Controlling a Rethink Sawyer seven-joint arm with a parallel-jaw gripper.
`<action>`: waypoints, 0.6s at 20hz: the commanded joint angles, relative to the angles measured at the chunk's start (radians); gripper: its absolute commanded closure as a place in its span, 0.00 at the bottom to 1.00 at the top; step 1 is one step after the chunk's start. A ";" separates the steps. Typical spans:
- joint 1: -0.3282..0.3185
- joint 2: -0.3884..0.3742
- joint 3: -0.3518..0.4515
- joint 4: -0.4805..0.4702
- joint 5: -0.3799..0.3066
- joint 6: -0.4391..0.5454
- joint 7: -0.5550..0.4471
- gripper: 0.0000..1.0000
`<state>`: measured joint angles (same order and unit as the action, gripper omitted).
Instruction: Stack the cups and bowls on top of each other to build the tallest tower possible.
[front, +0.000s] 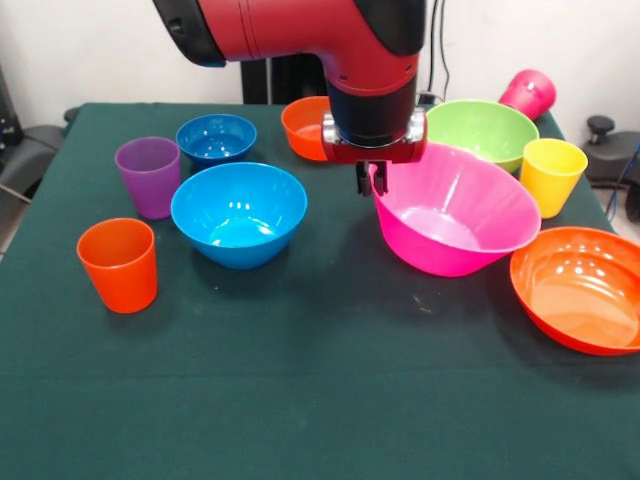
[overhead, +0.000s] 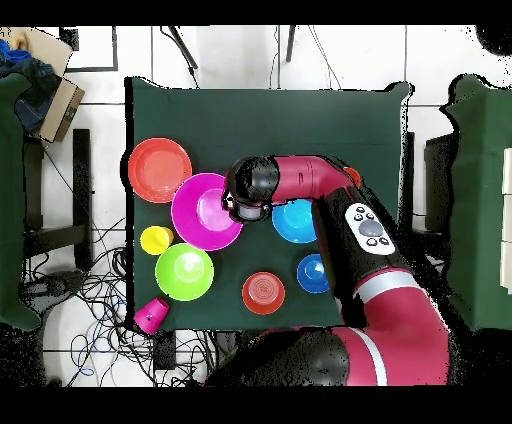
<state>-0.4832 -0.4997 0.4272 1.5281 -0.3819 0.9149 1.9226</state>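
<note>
My gripper (front: 372, 180) hangs over the left rim of the very large pink bowl (front: 455, 215), its fingers closed across the rim. The bowl sits slightly tilted, left side up. In the overhead view the arm's head (overhead: 247, 205) covers the gripper at the pink bowl's (overhead: 203, 212) edge. The medium blue bowl (front: 239, 213) stands just left of the gripper. The orange cup (front: 118, 265), purple cup (front: 148, 176) and small blue bowl (front: 216, 138) are further left. The small orange bowl (front: 303, 128) is behind the gripper.
The lime green bowl (front: 482, 132), yellow cup (front: 552, 176) and large orange bowl (front: 580, 290) ring the pink bowl on the right. The magenta cup (front: 528, 94) lies on its side at the far right corner. Nothing is stacked.
</note>
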 joint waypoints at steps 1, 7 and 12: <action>0.007 -0.018 -0.018 0.034 -0.039 0.080 -0.079 1.00; -0.001 -0.022 -0.006 -0.017 -0.029 0.165 -0.119 1.00; -0.007 -0.012 0.005 -0.047 -0.030 0.207 -0.135 1.00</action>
<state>-0.4864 -0.5297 0.4272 1.5270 -0.3819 1.0009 1.9226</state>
